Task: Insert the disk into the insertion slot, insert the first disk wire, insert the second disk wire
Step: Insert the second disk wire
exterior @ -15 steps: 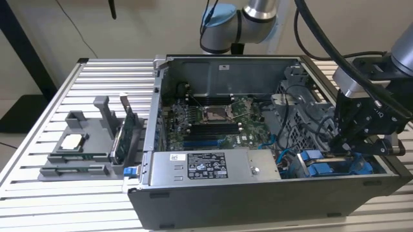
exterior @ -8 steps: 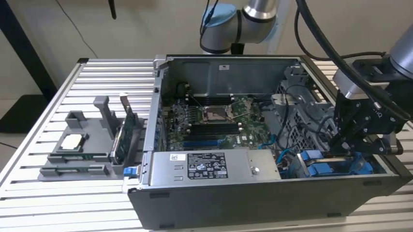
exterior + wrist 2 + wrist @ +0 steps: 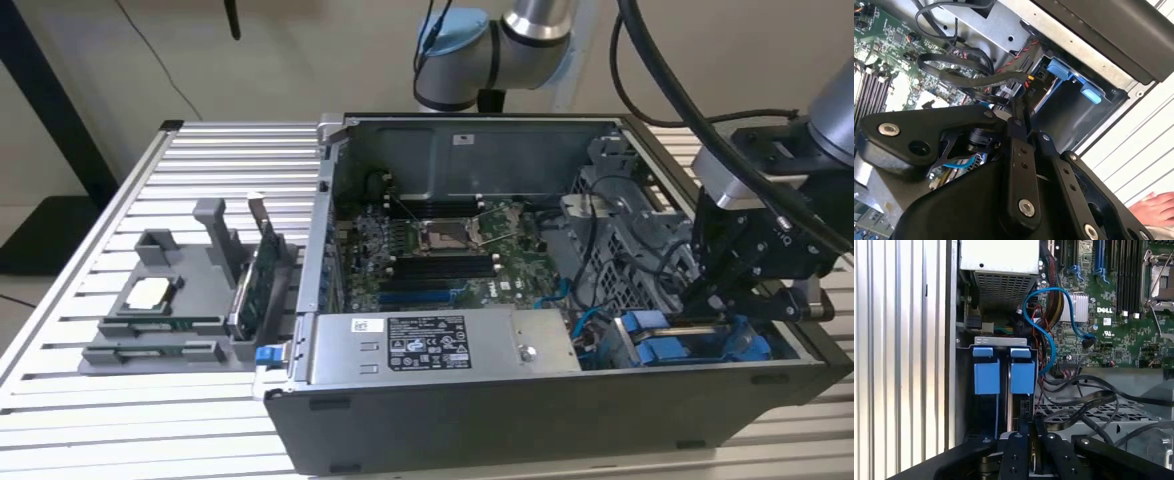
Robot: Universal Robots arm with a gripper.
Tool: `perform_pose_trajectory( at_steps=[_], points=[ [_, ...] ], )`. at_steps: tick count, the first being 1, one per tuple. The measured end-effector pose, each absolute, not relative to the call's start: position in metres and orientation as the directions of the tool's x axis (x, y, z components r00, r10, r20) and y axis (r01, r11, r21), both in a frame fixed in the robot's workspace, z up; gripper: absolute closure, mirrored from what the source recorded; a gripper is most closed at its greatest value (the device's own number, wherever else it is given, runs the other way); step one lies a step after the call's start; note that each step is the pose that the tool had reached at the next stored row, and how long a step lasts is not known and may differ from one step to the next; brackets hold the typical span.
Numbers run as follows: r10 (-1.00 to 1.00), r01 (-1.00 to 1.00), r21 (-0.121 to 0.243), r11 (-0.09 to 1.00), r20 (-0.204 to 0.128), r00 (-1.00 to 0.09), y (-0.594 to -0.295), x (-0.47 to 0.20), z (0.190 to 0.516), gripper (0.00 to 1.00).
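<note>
Slatted metal desk (image 3: 80, 430): carried every item listed, going from the exterior view's left to its right.

Grey plastic holder (image 3: 174, 320): stood at the exterior view's left, on the desk, apart from the computer case. A green circuit card (image 3: 256, 290) stood upright in one of its slots; a small square chip (image 3: 147, 294) lay flat on its near part.

Computer case (image 3: 534, 420): lay open on the desk, centre. Inside it were a green circuit board (image 3: 454, 250) on the floor of the case and a silver power supply box (image 3: 441, 345) along the near wall.

Blue cable (image 3: 1046, 330): looped over the circuit board in the first wrist view, next to a bundle of black cables (image 3: 1089, 400).

Insertion slot (image 3: 694, 350): sat in the case's near corner at the exterior view's right, with blue plastic rails. In the first wrist view two blue plastic tabs (image 3: 1004, 372) stood side by side in it.

Disk (image 3: 1015, 405): its thin edge appeared under the right-hand tab in the first wrist view, seated in the insertion slot.

Tool (image 3: 1033, 440): hung inside the case directly over the insertion slot. Its fingers (image 3: 1016, 450) were drawn narrow, almost together, in both wrist views; whether they pinched the disk's thin edge could not be told.

A person's hand (image 3: 1154, 207): rested on the desk outside the case in the second wrist view.
</note>
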State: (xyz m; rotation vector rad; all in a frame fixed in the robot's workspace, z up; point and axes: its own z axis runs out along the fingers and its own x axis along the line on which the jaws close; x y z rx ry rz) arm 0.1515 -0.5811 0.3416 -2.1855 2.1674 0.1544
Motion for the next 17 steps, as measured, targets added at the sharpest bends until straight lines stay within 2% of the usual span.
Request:
perform_pose_trajectory(
  at_steps=[8,9,17],
  points=[
    [-0.993,-1.0,0.025,-0.01,-0.118,0.007,-0.581,0.152,0.334,0.82],
    [-0.993,-1.0,0.025,-0.01,-0.119,0.007,-0.581,0.151,0.337,0.76],
    [-0.993,-1.0,0.025,-0.01,-0.118,0.007,-0.581,0.151,0.361,0.76]
  ],
)
